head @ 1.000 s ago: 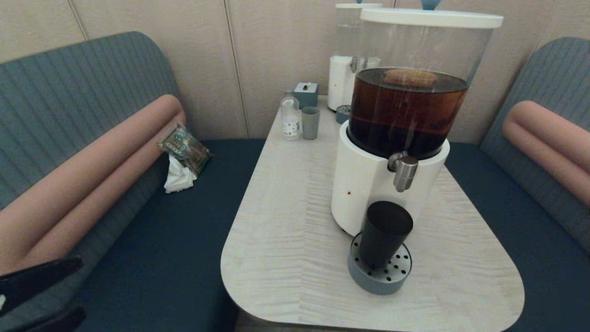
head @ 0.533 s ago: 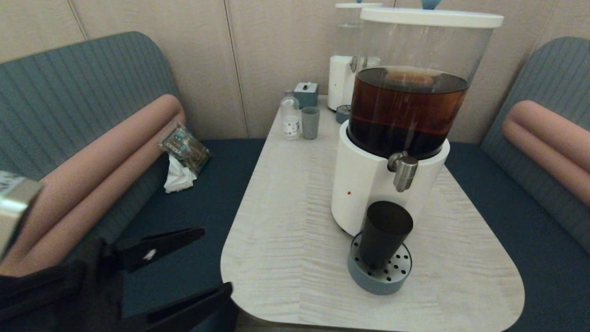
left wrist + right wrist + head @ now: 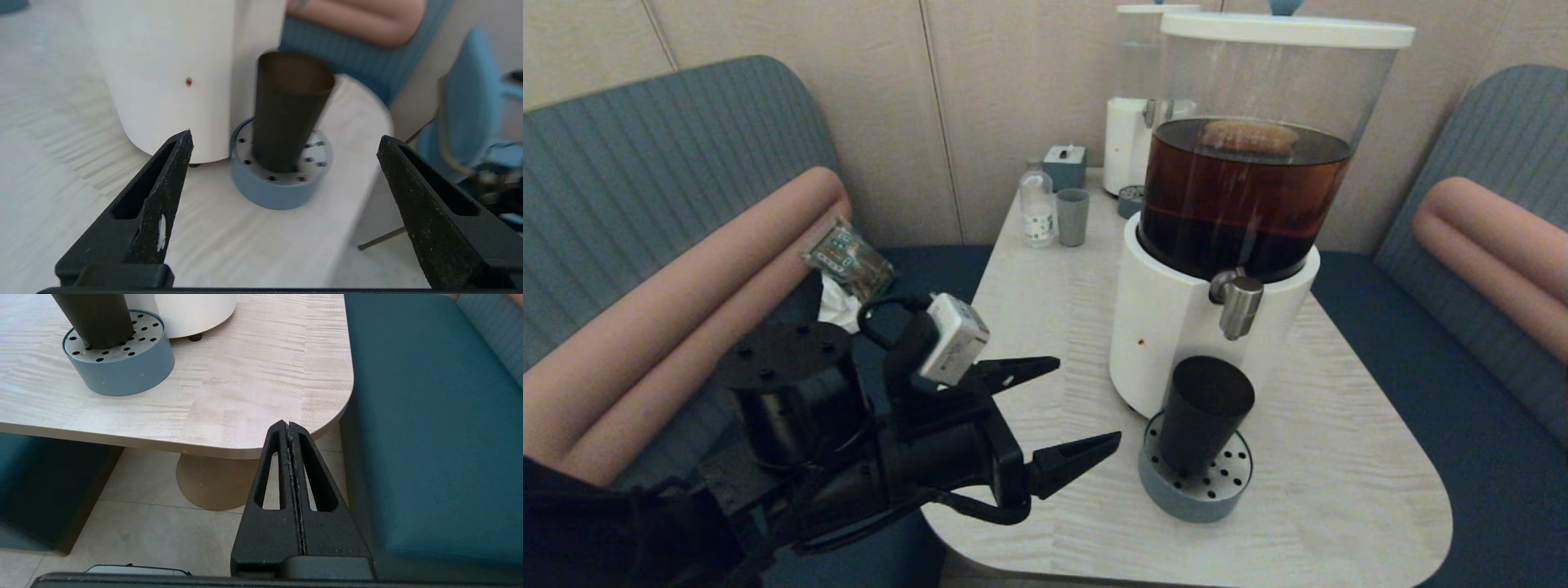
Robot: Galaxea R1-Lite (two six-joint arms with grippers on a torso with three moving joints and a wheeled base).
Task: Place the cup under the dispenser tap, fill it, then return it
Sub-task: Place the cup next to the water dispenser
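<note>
The left gripper (image 3: 1088, 405) has its two black fingers spread wide apart, holding nothing. It hovers above the near left part of the table (image 3: 1029, 457), with the fingertips pointing toward the cup (image 3: 1204, 413) and still clearly short of it. In the left wrist view the cup (image 3: 288, 109) appears between the two spread fingers (image 3: 163, 196), farther ahead, with open table in between.

The cup is a matte black tumbler with no handle, narrower at its foot. It stands upright on a round grey-blue drip tray (image 3: 1194, 498) with a perforated metal top. The tray sits on the table, just in front of the white base (image 3: 1168, 327) of a large dispenser. The dispenser's short steel tap (image 3: 1240, 305) sticks out above the cup, and the clear tank (image 3: 1250, 163) over it holds dark brown liquid.

The right gripper (image 3: 289, 425) has its fingers pressed together, holding nothing. It hangs low beside the near right corner of the table, above the floor and next to a dark blue bench seat (image 3: 429, 428); it does not show in the head view.

Farther back on the table stand a small grey-green cup (image 3: 1072, 217), a small clear bottle (image 3: 1037, 204) beside it, and a smaller white-based dispenser (image 3: 1137, 122) near the wall.
</note>
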